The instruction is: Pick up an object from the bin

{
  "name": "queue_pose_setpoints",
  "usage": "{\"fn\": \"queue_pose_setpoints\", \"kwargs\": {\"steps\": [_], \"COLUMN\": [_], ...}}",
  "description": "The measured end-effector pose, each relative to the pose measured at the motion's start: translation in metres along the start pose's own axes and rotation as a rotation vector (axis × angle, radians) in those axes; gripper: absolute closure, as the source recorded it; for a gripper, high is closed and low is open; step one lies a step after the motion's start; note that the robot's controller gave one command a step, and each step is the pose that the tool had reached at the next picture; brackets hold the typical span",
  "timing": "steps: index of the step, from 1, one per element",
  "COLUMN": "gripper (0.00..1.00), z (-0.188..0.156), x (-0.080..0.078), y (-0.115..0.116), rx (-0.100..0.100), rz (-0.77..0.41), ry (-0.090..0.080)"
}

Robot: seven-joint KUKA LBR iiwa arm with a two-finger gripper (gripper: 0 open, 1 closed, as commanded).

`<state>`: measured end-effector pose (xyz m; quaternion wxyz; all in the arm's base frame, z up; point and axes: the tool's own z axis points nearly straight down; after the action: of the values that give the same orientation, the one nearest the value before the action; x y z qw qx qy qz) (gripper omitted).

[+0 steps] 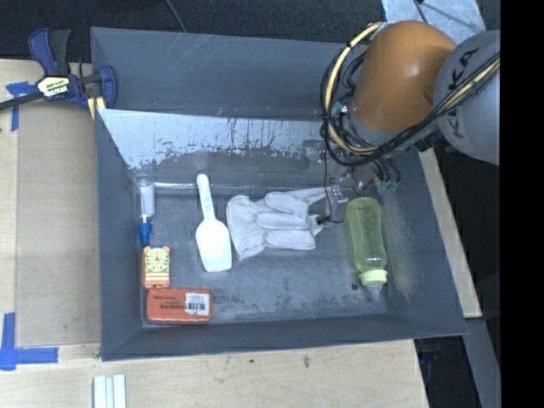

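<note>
While poised low over the right half of the grey bin (255, 330), seen with jaws down at the right end of a white work glove (268, 223), just beside a yellow-green bottle (366, 236) lying along the right wall; cannot tell how wide the jaws stand. Pictured just left of the glove: a white plastic scoop (210, 232), handle toward the back wall. Lined up along the left wall, back to front: a clear tube (145, 206) with a blue tip, a small orange-and-cream block (156, 266) and, in the front-left corner, a flat orange packet (177, 305) with a barcode label. Topped by a rounded orange cover (404, 62) ringed with black cables (340, 134), above the back-right corner
</note>
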<state>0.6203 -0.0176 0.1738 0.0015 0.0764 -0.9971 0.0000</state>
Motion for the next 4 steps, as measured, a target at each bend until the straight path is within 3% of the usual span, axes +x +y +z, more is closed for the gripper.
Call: {"fn": "queue_pose_setpoints", "kwargs": {"steps": [1,2,3,4], "gripper": [0.00,0.00,0.00,0.00], "z": [-0.006,0.028,0.052,0.091], "x": [-0.012,0.009,0.004,0.002], "y": [0.042,0.045,0.032,0.027], "rx": [0.002,-0.003,0.001,0.001], "rz": [-0.055,0.105,0.122,-0.060], "ry": [-0.012,-0.008,-0.006,-0.009]}}
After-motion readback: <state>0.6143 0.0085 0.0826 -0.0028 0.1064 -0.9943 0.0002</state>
